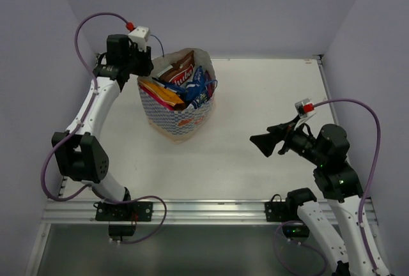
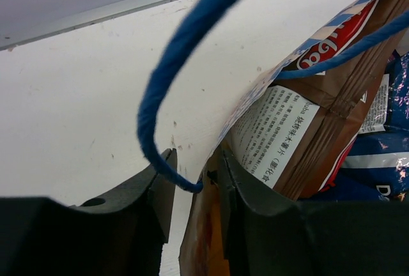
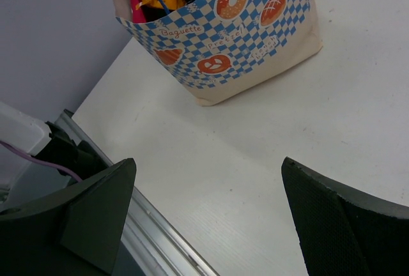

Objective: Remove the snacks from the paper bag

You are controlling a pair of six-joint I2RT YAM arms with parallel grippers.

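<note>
Two arms, same build. Left arm (image 1: 89, 113) and right arm (image 1: 345, 225): white rounded link shells, chunky black joint housings (image 1: 80, 156). Each bolted down on a black base plate (image 1: 124, 211) with small screws. Purple cable (image 1: 96, 17) loops loose off each wrist and ends in a red plug (image 1: 130, 25) on a white camera box (image 1: 140, 34). Second purple loop low by the left base. Left gripper (image 2: 192, 167): matte black fingers with curved inner edges, round hole in one. Right gripper (image 3: 208, 161): black wedge-shaped fingers (image 3: 348, 222), fine dotted texture on the face. No printed markings readable
</note>
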